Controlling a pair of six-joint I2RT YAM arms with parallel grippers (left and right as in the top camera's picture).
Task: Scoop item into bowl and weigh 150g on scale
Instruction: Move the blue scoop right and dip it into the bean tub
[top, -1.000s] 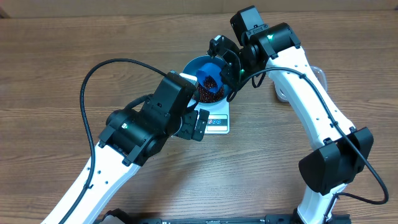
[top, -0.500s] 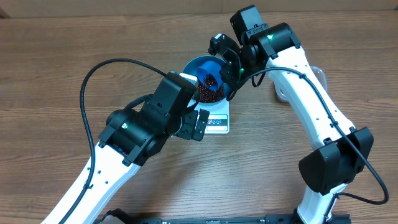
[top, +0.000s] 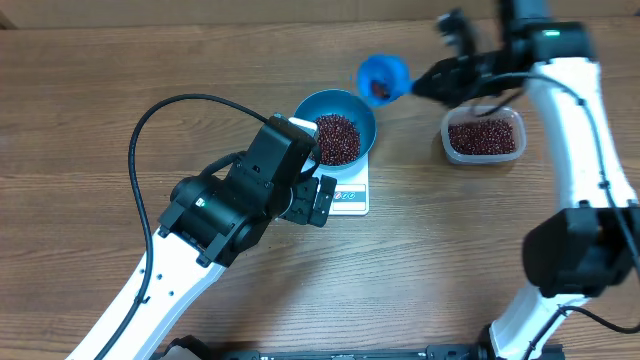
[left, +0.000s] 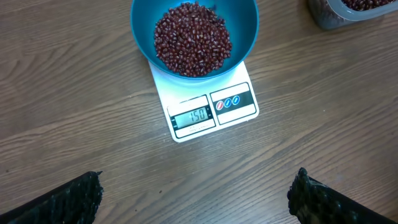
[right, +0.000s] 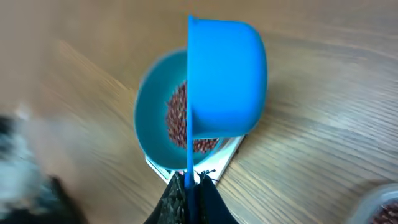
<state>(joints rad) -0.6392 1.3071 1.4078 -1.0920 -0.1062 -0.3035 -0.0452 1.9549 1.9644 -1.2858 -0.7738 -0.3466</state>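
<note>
**Weighing check: bowl loaded on scale, scoop held clear**

The left gripper (left: 196, 200) is held empty, fingers wide apart. Ahead of those fingers the scale (left: 239, 84) carries the bowl (left: 247, 34) with the beans (left: 191, 38) heaped inside. The display is thus kept readable, and it appears to show the target weight. Further right, the scoop (top: 382, 75) is clamped by its handle between the closed fingers of the right gripper (right: 189, 194). It is held between bowl and tub (top: 483, 135), presumably so that nothing more is added.

left hand (left: 194, 196) hangs with fingers spread wide; right hand (right: 189, 186), arm outstretched, is clamped on the scoop (right: 227, 74) handle.
</note>
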